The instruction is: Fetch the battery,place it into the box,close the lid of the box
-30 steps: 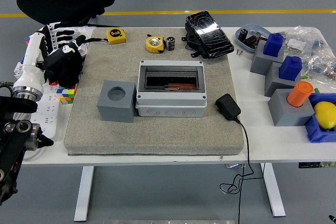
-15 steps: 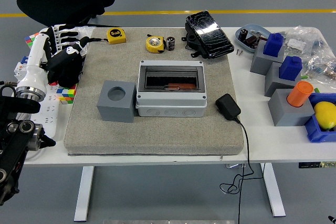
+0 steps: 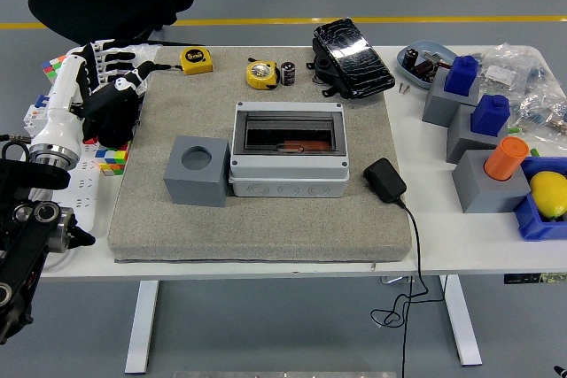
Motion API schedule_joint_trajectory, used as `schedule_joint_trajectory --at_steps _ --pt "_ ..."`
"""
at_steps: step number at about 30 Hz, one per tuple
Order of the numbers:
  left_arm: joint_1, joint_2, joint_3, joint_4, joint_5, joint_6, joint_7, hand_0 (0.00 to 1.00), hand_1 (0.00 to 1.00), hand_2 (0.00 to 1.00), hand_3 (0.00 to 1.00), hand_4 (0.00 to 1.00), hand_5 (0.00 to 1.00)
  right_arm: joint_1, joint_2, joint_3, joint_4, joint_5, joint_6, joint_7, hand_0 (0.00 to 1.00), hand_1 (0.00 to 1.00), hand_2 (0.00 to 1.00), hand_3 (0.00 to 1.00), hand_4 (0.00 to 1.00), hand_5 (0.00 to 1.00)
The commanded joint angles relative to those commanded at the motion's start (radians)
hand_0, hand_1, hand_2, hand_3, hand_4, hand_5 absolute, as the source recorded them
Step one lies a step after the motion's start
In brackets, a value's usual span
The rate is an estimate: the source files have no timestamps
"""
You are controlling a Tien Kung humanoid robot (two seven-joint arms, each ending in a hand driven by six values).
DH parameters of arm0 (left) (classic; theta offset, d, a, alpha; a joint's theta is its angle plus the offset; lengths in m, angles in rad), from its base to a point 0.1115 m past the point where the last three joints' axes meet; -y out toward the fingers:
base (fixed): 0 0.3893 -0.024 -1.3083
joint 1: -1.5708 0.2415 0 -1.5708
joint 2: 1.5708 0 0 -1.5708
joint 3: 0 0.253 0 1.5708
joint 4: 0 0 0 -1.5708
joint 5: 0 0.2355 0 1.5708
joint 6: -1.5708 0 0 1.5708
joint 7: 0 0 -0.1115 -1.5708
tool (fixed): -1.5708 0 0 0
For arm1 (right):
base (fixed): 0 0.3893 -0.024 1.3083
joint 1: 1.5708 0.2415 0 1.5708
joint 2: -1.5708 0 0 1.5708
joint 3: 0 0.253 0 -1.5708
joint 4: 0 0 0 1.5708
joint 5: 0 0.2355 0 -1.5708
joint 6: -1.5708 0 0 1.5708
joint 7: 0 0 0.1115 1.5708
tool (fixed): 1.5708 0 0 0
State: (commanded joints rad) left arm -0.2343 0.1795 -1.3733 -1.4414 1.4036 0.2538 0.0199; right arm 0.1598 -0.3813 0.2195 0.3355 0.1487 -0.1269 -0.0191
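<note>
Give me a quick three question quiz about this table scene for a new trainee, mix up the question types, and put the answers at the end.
1. True or false: the battery already lies inside the box.
2. Multiple choice: what stands directly left of the box on the grey mat? A) an orange cylinder B) a grey block with a round hole C) a yellow tape measure
3. Fill in: the only robot hand in view is the ___ hand, at the mat's far left corner.

Key
1. False; the battery stands on the far edge of the mat, beside a yellow tape measure.
2. B
3. left
</note>
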Motion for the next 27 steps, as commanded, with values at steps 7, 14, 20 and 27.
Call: schedule_joint_trajectory --at_steps 7,14,20,27 --pt "0.002 0.001 0.002 0.001 -0.001 -0.001 0.0 0.565 0.639 0.661 0.684 0.97 0.41 -0.001 -0.003 -0.001 0.001 -0.002 -0.001 0.001 0.499 0.613 0.652 0.559 0.942 0.518" --pt "0.002 -0.004 0.0 0.0 -0.001 -0.002 -0.002 0.564 0.64 0.662 0.68 0.97 0.41 -0.005 -0.001 0.006 0.0 -0.005 -0.001 0.001 0.5 0.613 0.652 0.559 0.941 0.52" --pt "0.004 -0.007 -0.003 -0.001 0.0 -0.002 -0.001 0.563 0.64 0.662 0.669 0.968 0.41 -0.011 0.0 0.009 -0.001 -0.002 -0.002 0.002 0.5 0.612 0.652 0.558 0.941 0.519" --pt "0.008 -0.009 -0.008 0.002 0.0 -0.003 -0.001 0.563 0.64 0.662 0.669 0.968 0.41 -0.008 0.002 0.01 0.0 -0.004 -0.006 0.011 0.5 0.612 0.652 0.558 0.941 0.519"
